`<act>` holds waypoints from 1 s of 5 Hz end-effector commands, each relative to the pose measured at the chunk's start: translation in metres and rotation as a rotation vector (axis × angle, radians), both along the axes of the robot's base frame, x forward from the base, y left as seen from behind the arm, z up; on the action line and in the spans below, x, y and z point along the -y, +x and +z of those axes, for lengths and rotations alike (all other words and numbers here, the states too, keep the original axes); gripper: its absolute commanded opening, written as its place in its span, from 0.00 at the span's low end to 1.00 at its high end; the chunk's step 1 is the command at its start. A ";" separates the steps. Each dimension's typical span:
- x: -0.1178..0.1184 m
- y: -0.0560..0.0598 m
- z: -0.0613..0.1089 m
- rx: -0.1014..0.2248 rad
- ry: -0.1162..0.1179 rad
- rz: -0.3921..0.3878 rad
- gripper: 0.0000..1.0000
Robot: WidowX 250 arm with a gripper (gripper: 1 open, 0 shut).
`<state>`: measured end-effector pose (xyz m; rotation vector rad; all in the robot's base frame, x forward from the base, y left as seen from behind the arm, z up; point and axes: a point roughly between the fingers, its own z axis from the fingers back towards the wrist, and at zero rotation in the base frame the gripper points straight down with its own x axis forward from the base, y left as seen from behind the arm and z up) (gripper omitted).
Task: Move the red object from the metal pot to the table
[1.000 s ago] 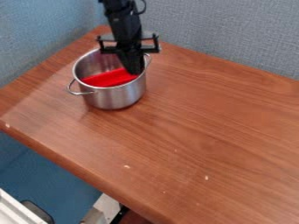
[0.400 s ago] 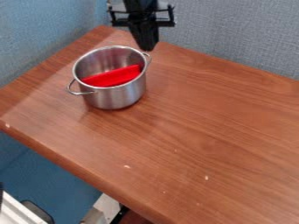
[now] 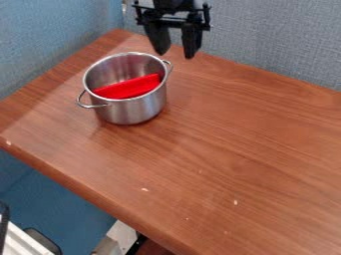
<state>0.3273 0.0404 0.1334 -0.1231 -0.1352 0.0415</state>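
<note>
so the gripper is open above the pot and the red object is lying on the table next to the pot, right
Not quite. The red object is not on the table; it lies inside the metal pot, as the camera view shows. The rest holds: the gripper is open, its fingers spread, above the pot and holding nothing.

The metal pot point(image 3: 124, 90) is seen on the table point(image 3: 226, 149) toward ten o'clock, with the red object point(image 3: 130, 88) lying inside it. At twelve o'clock, the gripper point(image 3: 176, 42) is held above the table, jaws spread, nothing between them.
</note>
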 end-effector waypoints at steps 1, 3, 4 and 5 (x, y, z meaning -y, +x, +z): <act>0.002 -0.011 0.022 0.065 0.045 -0.038 1.00; 0.001 -0.030 0.018 0.072 0.101 -0.137 1.00; -0.001 -0.038 0.009 0.061 0.131 -0.151 1.00; -0.001 -0.043 -0.012 0.052 0.146 -0.266 1.00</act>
